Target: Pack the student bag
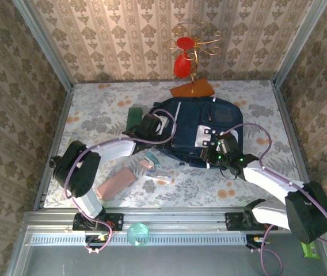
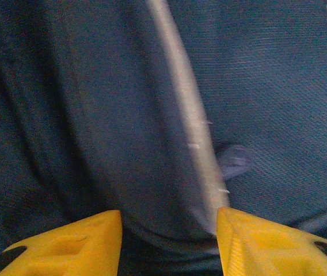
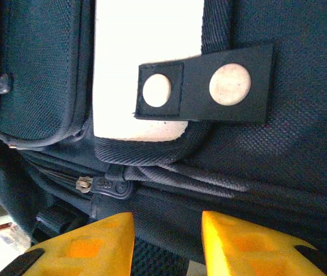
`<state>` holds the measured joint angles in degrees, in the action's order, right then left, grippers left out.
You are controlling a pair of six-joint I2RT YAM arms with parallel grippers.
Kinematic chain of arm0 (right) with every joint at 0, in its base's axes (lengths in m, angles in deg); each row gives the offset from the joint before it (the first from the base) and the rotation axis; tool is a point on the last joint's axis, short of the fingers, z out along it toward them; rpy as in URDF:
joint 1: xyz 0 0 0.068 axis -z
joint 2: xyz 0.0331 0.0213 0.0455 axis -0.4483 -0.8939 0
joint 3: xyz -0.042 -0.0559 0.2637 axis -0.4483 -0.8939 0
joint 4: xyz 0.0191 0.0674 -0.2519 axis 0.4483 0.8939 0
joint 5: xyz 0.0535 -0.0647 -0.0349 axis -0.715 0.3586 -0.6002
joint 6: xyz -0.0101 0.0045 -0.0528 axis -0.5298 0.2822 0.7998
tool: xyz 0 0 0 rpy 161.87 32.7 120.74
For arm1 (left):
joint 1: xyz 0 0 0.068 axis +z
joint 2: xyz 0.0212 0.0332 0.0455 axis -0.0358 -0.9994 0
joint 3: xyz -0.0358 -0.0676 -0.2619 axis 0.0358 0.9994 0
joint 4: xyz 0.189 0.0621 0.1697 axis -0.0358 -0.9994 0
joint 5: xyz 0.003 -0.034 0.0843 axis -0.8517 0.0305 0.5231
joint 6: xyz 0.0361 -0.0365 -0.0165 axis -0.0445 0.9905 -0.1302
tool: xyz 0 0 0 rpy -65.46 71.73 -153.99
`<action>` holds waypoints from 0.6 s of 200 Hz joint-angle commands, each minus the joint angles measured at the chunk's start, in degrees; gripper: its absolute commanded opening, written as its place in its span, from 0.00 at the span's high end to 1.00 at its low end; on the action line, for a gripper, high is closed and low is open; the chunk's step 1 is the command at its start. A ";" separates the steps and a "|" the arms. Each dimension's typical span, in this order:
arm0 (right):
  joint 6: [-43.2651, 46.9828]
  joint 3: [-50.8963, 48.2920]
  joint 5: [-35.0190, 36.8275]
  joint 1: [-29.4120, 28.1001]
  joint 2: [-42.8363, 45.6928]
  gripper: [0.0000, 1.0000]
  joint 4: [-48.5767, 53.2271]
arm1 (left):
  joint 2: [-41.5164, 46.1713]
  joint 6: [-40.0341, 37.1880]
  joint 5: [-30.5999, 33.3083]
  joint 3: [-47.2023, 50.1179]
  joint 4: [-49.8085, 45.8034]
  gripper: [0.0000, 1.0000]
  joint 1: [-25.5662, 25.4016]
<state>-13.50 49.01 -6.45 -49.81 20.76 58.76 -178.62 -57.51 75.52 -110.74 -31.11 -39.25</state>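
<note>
At the bottom of the left wrist view, the left gripper (image 2: 168,244) holds its yellow fingers apart, with navy fabric bulging between them. The right gripper (image 3: 168,244) is likewise parted, just below a zip pull (image 3: 103,186). From above, a pink case (image 1: 116,184) lies at lower left. The student bag (image 1: 201,123) lies flat on the table (image 1: 94,109) at mid-frame, and a red ornament (image 1: 182,63) stands above it.

Large navy fabric backpack (image 1: 201,129) on floral-print table (image 1: 94,121).
Just behind backpack: orange-brown flat wedge (image 1: 193,89); further behind: red-and-gold wire ornament (image 1: 183,57).
Left of backpack: dark green rectangular box (image 1: 133,117).
Left-front of backpack: small teal-and-pink block (image 1: 147,161), white flat strip (image 1: 159,179); beyond these, pink-brown rectangular block (image 1: 116,184).
Left gripper (image 2: 169,221) at backpack's left edge, right gripper (image 3: 168,221) at its front edge.
</note>
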 commanded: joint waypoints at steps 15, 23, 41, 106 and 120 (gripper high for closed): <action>1.96 -0.26 0.81 1.31 4.83 0.64 3.37 | 1.47 -4.53 1.99 -2.49 -1.14 0.51 -7.81; 2.05 -0.35 0.44 2.23 5.33 0.64 3.72 | 0.14 -4.14 3.38 -4.40 -2.98 0.50 -9.52; 1.63 -1.13 -1.48 5.48 5.99 0.63 3.42 | -3.44 -5.02 7.62 -9.35 -8.24 0.47 -13.14; 0.50 -2.82 -6.35 13.13 3.01 0.63 1.16 | -13.17 -8.85 9.54 -21.16 -17.73 0.47 -18.06; 0.50 -3.24 -6.49 13.60 2.72 0.63 0.76 | -14.73 -8.45 10.61 -22.83 -19.00 0.47 -18.69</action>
<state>-12.67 46.93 -12.05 -37.27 24.65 59.55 -191.15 -64.68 84.41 -130.28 -44.90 -56.76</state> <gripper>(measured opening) 0.370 0.530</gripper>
